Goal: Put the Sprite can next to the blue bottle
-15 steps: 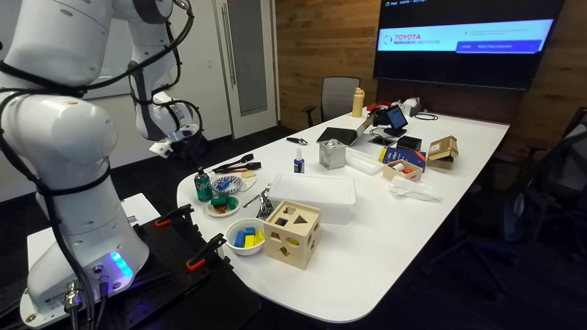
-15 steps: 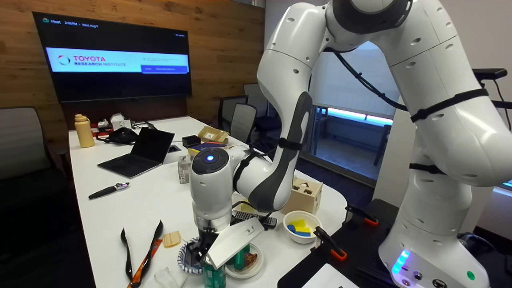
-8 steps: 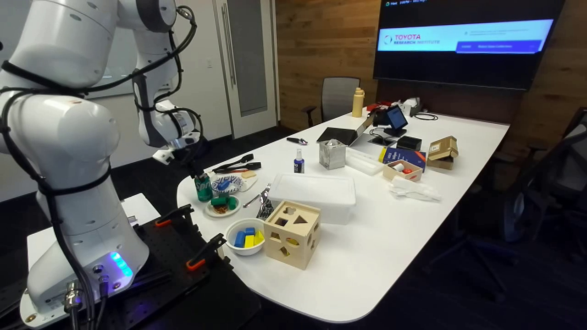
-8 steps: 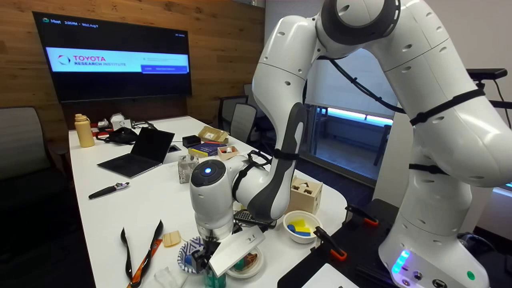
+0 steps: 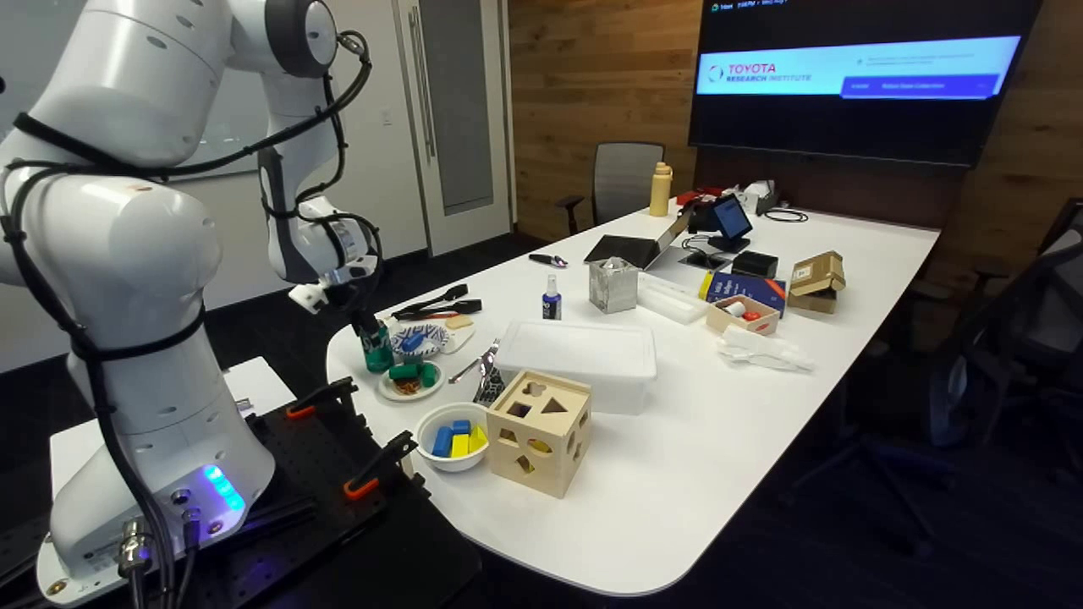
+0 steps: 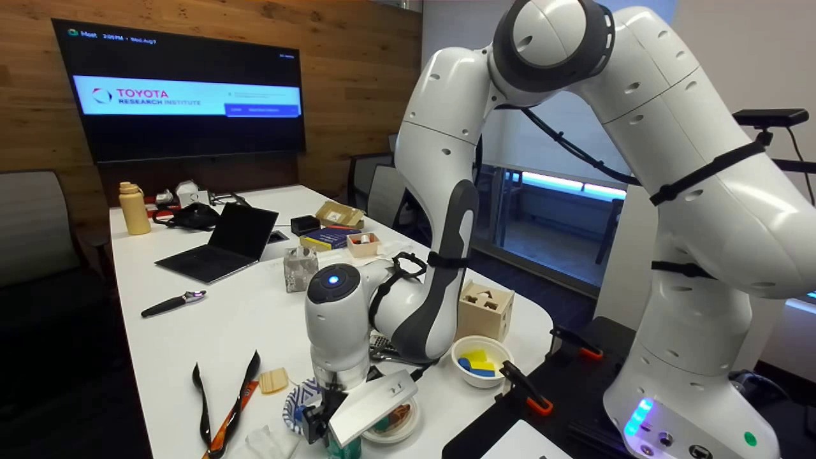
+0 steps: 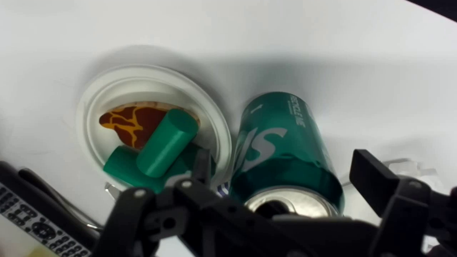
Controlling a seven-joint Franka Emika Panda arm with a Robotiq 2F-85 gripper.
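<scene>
The Sprite can [image 5: 378, 355] stands upright near the table's end, beside a small plate. It also shows partly in an exterior view [image 6: 345, 450] and large in the wrist view [image 7: 278, 142]. My gripper [image 7: 285, 166] is open, with one finger on either side of the can's top and a gap on both sides. The gripper [image 5: 365, 326] points down at the can and covers its upper part. In an exterior view, the gripper [image 6: 322, 428] hides most of the can. The blue bottle [image 5: 552, 304] stands upright farther along the table, behind a white lidded bin; it is hidden in the other views.
The plate [image 7: 87, 125] with toy food and green blocks stands close to the can. A patterned bowl [image 5: 433, 331], black tongs [image 5: 440, 306], a white bowl [image 5: 426, 414] of blocks, the wooden block box [image 5: 541, 431], the white bin [image 5: 584, 338] and a grey patterned box [image 5: 613, 288] are around.
My gripper has moved down and slightly over toward the Sprite can, so its fingers now overlap the can's top. The can and the blue bottle have not moved.
</scene>
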